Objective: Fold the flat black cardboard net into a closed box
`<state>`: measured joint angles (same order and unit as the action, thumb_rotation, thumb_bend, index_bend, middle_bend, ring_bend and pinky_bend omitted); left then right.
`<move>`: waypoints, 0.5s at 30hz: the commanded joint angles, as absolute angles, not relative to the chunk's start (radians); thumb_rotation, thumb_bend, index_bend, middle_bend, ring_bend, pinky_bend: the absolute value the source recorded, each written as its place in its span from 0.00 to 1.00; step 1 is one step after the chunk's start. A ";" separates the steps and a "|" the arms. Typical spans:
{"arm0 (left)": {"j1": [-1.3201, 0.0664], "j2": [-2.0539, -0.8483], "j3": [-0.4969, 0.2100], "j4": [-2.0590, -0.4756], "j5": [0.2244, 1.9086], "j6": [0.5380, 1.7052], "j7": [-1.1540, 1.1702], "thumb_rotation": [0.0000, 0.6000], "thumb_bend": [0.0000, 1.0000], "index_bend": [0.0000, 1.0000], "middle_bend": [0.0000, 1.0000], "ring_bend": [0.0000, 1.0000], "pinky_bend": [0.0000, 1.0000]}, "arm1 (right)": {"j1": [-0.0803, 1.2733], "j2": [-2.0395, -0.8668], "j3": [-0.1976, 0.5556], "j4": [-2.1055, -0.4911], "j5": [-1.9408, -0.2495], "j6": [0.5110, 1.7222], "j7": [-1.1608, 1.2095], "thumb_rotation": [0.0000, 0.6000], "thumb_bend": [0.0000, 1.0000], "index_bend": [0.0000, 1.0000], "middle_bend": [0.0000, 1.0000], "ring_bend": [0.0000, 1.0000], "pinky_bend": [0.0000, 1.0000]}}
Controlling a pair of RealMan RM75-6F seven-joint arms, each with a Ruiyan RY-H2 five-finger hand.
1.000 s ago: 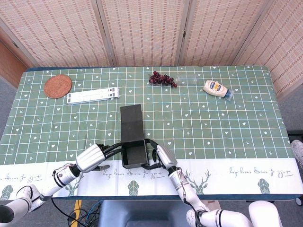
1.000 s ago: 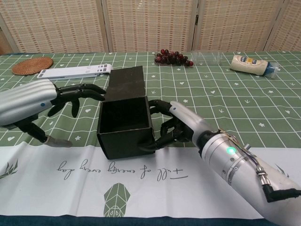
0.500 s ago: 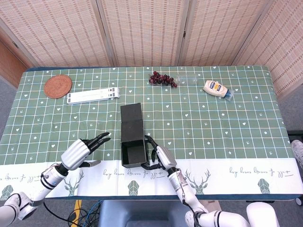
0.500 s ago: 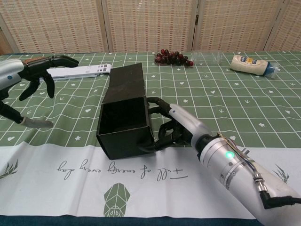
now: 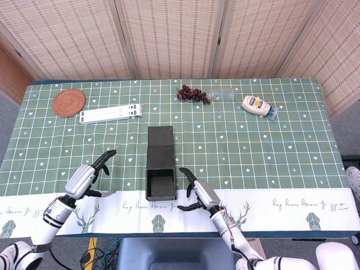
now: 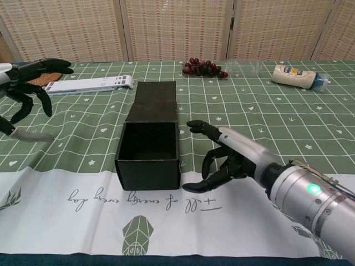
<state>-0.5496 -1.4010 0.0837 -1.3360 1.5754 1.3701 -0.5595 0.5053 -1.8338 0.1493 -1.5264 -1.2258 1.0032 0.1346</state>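
Left hand (image 5: pixel 85 179): positioned at roughly 8 o'clock of the head view, low over the table. Fingers spread and extended toward 1 o'clock, thumb set apart below them. Nothing held. Forearm trails back toward 7 o'clock, off the bottom-left corner. In the chest view the same hand (image 6: pixel 26 83) shows at the left edge, at 10 o'clock, fingers splayed.

Right hand (image 5: pixel 201 194): positioned at 6 o'clock of the head view. Fingers apart and loosely curved, tips directed toward 10 o'clock, thumb out at 9 o'clock. Nothing held. Wrist and forearm run back toward 5 o'clock. Chest view (image 6: pixel 230 159) confirms empty, parted fingers.
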 commanded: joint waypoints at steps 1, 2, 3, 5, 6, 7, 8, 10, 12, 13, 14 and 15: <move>-0.543 -1.366 0.068 -1.402 1.537 1.314 -0.612 1.00 0.10 0.02 0.08 0.45 0.76 | 0.478 -1.766 0.124 -1.601 -1.253 1.033 0.122 1.00 0.07 0.00 0.00 0.56 1.00; -0.543 -1.361 0.068 -1.413 1.532 1.300 -0.627 1.00 0.10 0.02 0.07 0.45 0.76 | 0.475 -1.744 0.118 -1.623 -1.271 1.040 0.119 1.00 0.06 0.00 0.00 0.56 1.00; -0.544 -1.355 0.069 -1.423 1.528 1.285 -0.642 1.00 0.10 0.01 0.07 0.45 0.76 | 0.474 -1.723 0.115 -1.644 -1.290 1.047 0.113 1.00 0.06 0.00 0.00 0.56 1.00; -0.545 -1.346 0.069 -1.443 1.521 1.253 -0.685 1.00 0.10 0.00 0.05 0.46 0.77 | 0.477 -1.669 0.115 -1.700 -1.330 1.057 0.108 1.00 0.06 0.00 0.00 0.56 1.00; -0.545 -1.343 0.070 -1.452 1.517 1.239 -0.704 1.00 0.10 0.00 0.04 0.46 0.77 | 0.479 -1.643 0.121 -1.728 -1.342 1.059 0.110 1.00 0.06 0.00 0.00 0.56 1.00; -0.545 -1.338 0.073 -1.464 1.514 1.223 -0.727 1.00 0.10 0.00 0.02 0.47 0.77 | 0.483 -1.616 0.130 -1.753 -1.353 1.062 0.109 1.00 0.06 0.00 0.00 0.56 1.00; -0.546 -1.335 0.073 -1.475 1.509 1.205 -0.756 1.00 0.10 0.00 0.02 0.47 0.78 | 0.488 -1.582 0.146 -1.782 -1.368 1.070 0.102 1.00 0.06 0.00 0.00 0.56 1.00; -0.547 -1.338 0.074 -1.483 1.500 1.172 -0.785 1.00 0.10 0.00 0.00 0.47 0.79 | 0.498 -1.533 0.179 -1.819 -1.385 1.087 0.080 1.00 0.06 0.00 0.00 0.56 1.00; -0.551 -1.350 0.077 -1.475 1.494 1.140 -0.786 1.00 0.10 0.00 0.00 0.48 0.80 | 0.507 -1.499 0.206 -1.845 -1.384 1.093 0.065 1.00 0.06 0.00 0.00 0.56 1.00; -0.553 -1.364 0.075 -1.470 1.490 1.123 -0.789 1.00 0.10 0.00 0.00 0.48 0.81 | 0.512 -1.482 0.222 -1.859 -1.381 1.097 0.056 1.00 0.06 0.00 0.00 0.56 1.00; -0.555 -1.374 0.075 -1.467 1.490 1.109 -0.794 1.00 0.10 0.00 0.00 0.48 0.81 | 0.515 -1.472 0.232 -1.867 -1.379 1.101 0.051 1.00 0.06 0.00 0.00 0.56 1.00; -0.558 -1.384 0.074 -1.466 1.490 1.097 -0.802 1.00 0.10 0.00 0.00 0.48 0.81 | 0.517 -1.463 0.238 -1.876 -1.377 1.103 0.046 1.00 0.06 0.00 0.00 0.56 1.00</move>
